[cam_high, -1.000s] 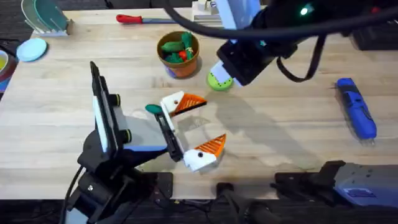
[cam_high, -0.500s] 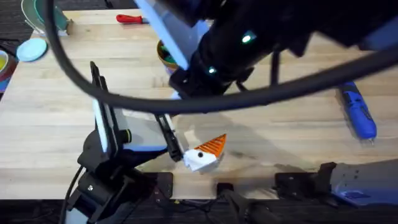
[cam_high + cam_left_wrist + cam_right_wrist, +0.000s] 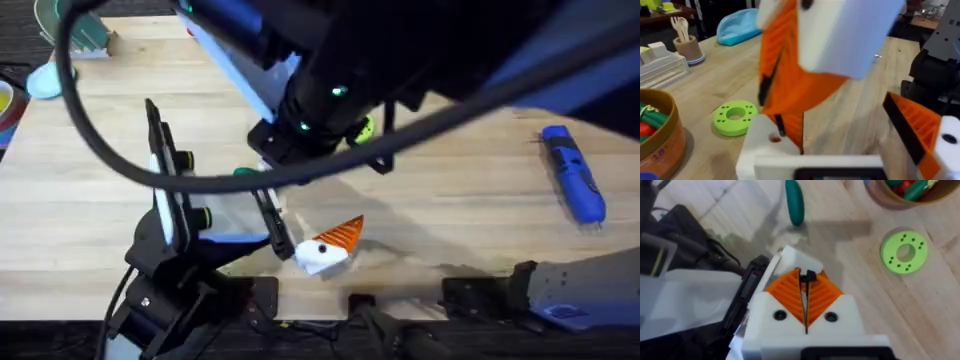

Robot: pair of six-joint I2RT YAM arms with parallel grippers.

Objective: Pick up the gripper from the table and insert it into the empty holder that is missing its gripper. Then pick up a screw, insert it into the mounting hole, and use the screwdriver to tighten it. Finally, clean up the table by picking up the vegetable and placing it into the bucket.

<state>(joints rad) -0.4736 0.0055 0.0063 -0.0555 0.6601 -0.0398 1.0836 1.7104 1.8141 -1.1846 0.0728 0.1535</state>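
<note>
My left gripper (image 3: 315, 205) lies open on the table. Its near white holder (image 3: 318, 256) carries an orange ribbed gripper wedge (image 3: 345, 233); the far finger is hidden under my right arm (image 3: 330, 90). In the left wrist view the far holder (image 3: 765, 152) shows a mounting hole (image 3: 775, 138). My right gripper (image 3: 805, 277) hangs just above that holder (image 3: 792, 257), pads shut on a small dark screw (image 3: 807, 275). The teal vegetable (image 3: 245, 172) lies beside the holder. The bucket (image 3: 910, 190) stands farther back. The blue screwdriver (image 3: 573, 172) rests at the right.
A green disc with holes (image 3: 904, 251) sits near the bucket, partly covered in the overhead view. A light blue pouch (image 3: 740, 25) and a cup of wooden utensils (image 3: 687, 47) stand at the table's back right. Bare wood lies between the left gripper and the screwdriver.
My right arm has swung left from the green disc to above the left gripper's far finger, rising close under the camera and covering the bucket. The left arm has not moved.
</note>
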